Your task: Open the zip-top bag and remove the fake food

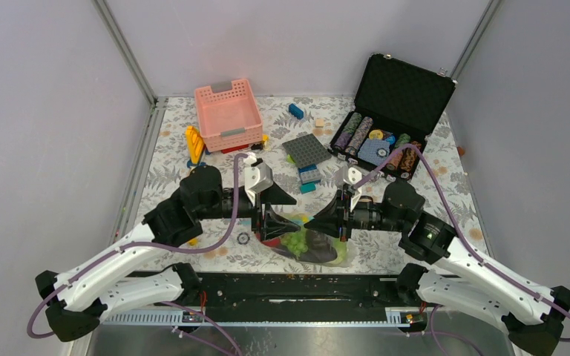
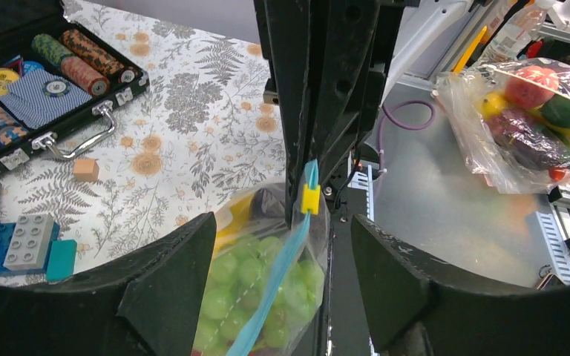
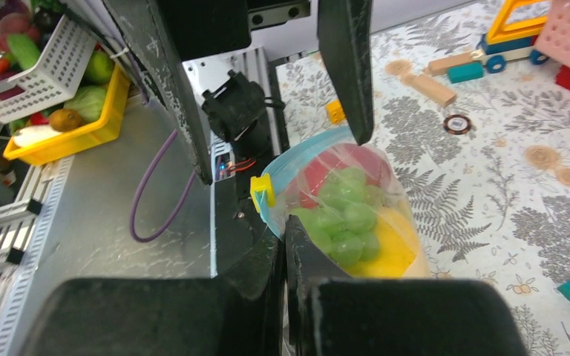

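The bag point(image 1: 308, 241) is held up over the near edge of the bench point(image 1: 386, 256), food point(image 3: 345, 215) inside. The right gripper point(image 3: 286, 267) is pinching its blue zip edge. The left gripper point(image 2: 282, 222) is spread wide around it. The opening step is going on; next, the left probably needs to pinch the other lip and pull

The crinkly plastic zip-top bag point(image 3: 352, 215) is clear, its zipper strip point(image 3: 297, 152) light blue, its slider point(image 3: 261, 193) yellow; the fern-print tablecloth point(image 3: 490, 185) is grey-white.
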{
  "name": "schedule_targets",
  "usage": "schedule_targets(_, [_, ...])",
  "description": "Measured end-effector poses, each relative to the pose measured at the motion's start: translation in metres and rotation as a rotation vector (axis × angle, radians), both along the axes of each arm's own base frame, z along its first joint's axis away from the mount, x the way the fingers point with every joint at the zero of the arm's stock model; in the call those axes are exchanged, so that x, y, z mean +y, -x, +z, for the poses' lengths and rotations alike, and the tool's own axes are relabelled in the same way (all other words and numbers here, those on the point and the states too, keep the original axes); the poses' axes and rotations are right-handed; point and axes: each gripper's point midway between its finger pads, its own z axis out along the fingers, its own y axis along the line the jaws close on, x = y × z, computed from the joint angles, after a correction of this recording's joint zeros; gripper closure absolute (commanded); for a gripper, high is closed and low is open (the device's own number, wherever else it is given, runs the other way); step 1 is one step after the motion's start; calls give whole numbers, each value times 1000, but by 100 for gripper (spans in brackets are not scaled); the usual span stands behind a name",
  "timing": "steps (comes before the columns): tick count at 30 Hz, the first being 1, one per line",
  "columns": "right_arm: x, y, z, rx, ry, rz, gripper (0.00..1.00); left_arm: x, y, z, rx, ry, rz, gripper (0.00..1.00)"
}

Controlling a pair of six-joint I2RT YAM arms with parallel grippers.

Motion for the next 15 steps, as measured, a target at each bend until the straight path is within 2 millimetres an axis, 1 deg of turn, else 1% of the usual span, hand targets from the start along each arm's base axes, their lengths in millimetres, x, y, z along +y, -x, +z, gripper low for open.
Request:
schedule_targets(3, [3,5,0,13,22,41,100,-1,1,7,-8,13,-8,38])
schedule_targets(6, [4,9,0,15,27,68,100,-6,2,11,-4,14,-33,38])
schedule_targets(9, [3,11,0,15,29,80,100,-12,2,6,13,-3,-57,39])
schedule_targets(13, [3,11,0,16,31,80,100,-16,1,-3,38,-30,-75,45])
schedule_targets(15, [3,11,0,16,31,80,100,-17,2,-5,43,-34,-79,50])
